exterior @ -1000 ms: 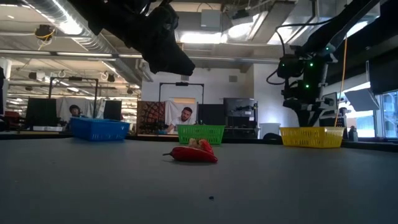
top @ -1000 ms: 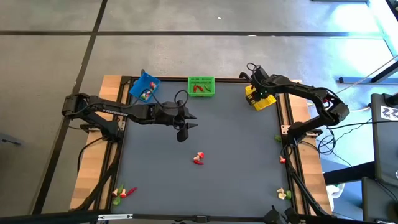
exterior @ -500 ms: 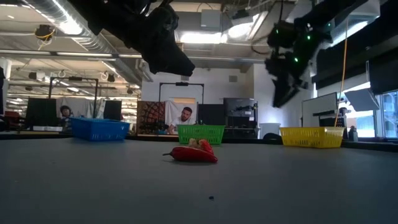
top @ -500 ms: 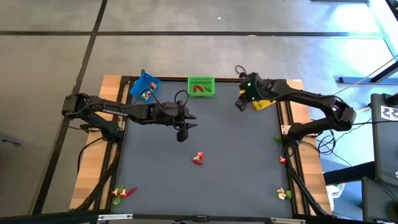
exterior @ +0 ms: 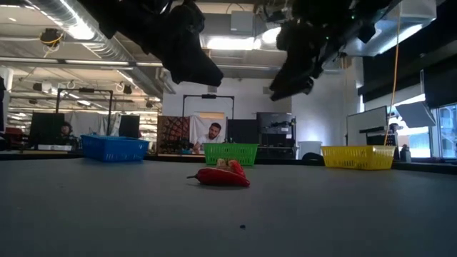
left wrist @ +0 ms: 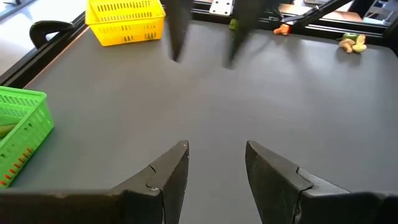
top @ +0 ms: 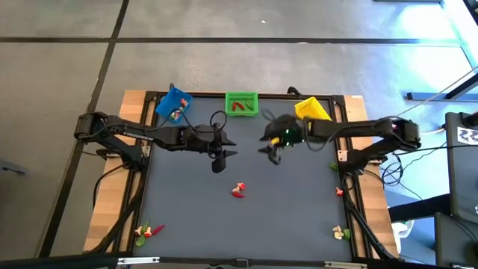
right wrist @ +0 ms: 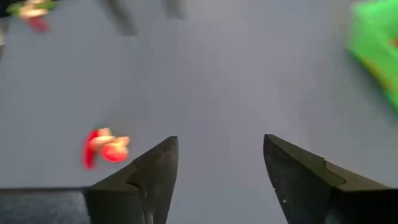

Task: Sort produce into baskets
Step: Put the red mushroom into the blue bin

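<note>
A small red and whitish produce piece (top: 238, 190) lies on the dark mat near the table's middle; it also shows in the low view (exterior: 221, 175) and the right wrist view (right wrist: 104, 147). The blue basket (top: 173, 104), green basket (top: 241, 103) and yellow basket (top: 312, 109) stand along the far edge. My left gripper (top: 219, 157) hangs open above the mat, left of the middle, with nothing between its fingers (left wrist: 214, 168). My right gripper (top: 270, 152) hangs open, right of the middle, above and beyond the red piece, also holding nothing (right wrist: 217, 168).
More produce lies at the near left corner (top: 148, 232), at the near right corner (top: 340, 233) and along the right rail (top: 338, 192). The green basket holds red pieces and the blue one holds some too. People sit in the room beyond the table.
My right gripper has swung away from above the yellow basket toward the table's left and a little nearer, turning as it went. It now hangs over the mat's middle, close to my left gripper. The yellow basket stands uncovered. The red piece has not moved.
</note>
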Robot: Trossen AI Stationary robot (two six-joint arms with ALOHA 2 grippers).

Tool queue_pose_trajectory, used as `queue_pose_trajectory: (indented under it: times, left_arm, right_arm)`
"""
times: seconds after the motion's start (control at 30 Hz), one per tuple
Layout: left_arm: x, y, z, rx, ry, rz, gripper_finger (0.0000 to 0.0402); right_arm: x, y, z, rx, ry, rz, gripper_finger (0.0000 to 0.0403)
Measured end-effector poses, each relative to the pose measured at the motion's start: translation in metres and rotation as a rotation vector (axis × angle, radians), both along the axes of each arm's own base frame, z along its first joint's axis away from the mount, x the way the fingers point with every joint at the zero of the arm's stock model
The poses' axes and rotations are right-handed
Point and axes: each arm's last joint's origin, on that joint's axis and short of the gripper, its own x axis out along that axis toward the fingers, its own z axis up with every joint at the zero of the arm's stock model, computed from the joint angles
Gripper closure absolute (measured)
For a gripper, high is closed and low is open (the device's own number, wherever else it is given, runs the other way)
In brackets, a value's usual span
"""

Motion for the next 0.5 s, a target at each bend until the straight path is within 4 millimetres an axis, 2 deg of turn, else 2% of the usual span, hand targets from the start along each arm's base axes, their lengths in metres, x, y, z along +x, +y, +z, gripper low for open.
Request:
queue_pose_trajectory:
  times: [0.23,0.5]
  left_arm:
    - [0.0,-0.003,0.0,-0.009,0.003,-0.006,0.0247]
    - [0.0,-0.008,-0.001,-0.017,0.006,-0.019,0.0247]
  right_arm:
    - [0.024,0.047,-0.012,-0.032,-0.075,0.184,0.0168]
    - [0.046,0.08,-0.043,-0.035,-0.093,0.268,0.0181]
